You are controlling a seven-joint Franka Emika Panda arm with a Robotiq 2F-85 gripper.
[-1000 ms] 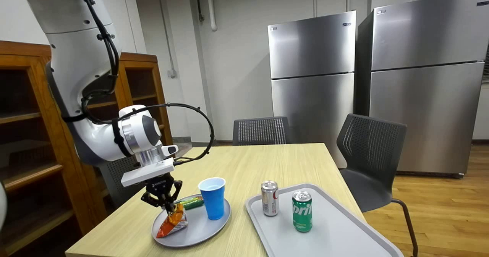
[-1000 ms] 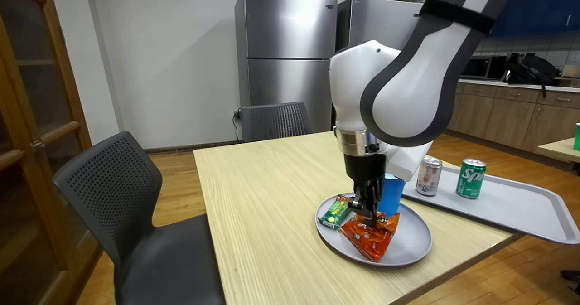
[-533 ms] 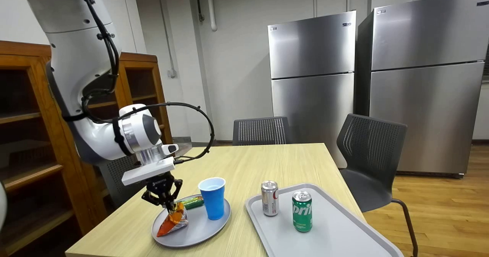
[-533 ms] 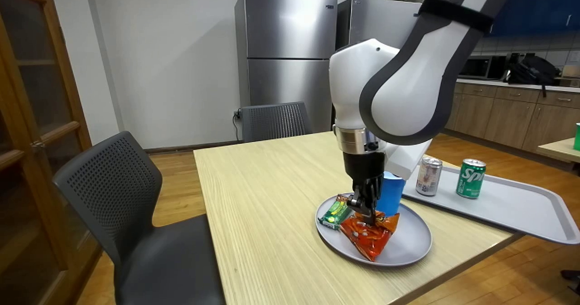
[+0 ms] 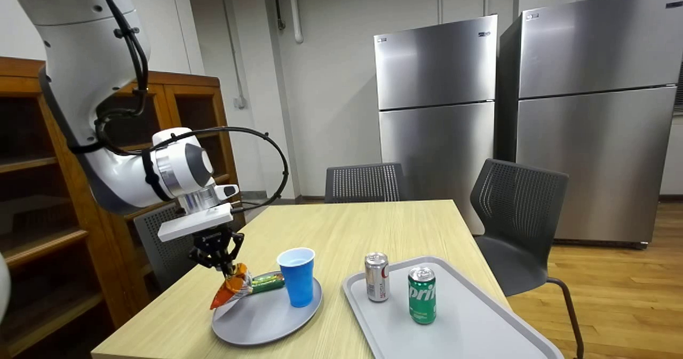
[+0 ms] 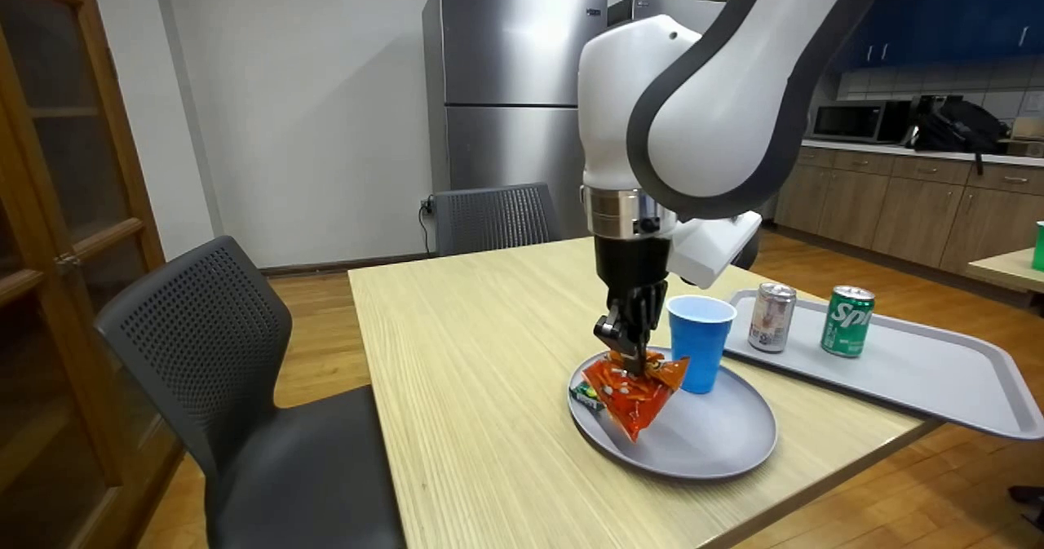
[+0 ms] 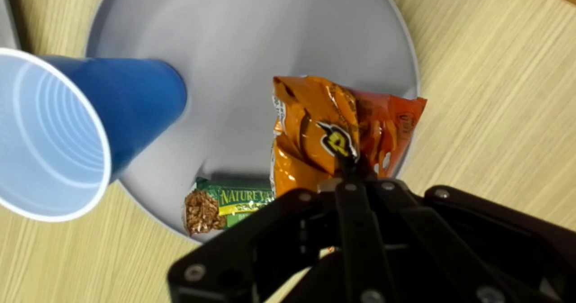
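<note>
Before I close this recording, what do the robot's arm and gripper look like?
The arm is white with dark grey edging, rounded segments, a silver wrist ring and a looping black cable. The gripper is black, with jointed linkages and silver screws.

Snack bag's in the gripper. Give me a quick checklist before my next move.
1) Grip: ok; the gripper is shut on the snack bag.
2) Bag lifted off the plate: cannot tell; any gap under it is hard to judge.
3) Standing of the blue cup: ok; upright on the plate.
4) Bag apart from the cup: ok; bare plate shows between them in the wrist view.
5) Bag free of the granola bar: cannot tell; the bag partly hides it.
6) On the tray: ok; the silver can and the green can stand upright.
</note>
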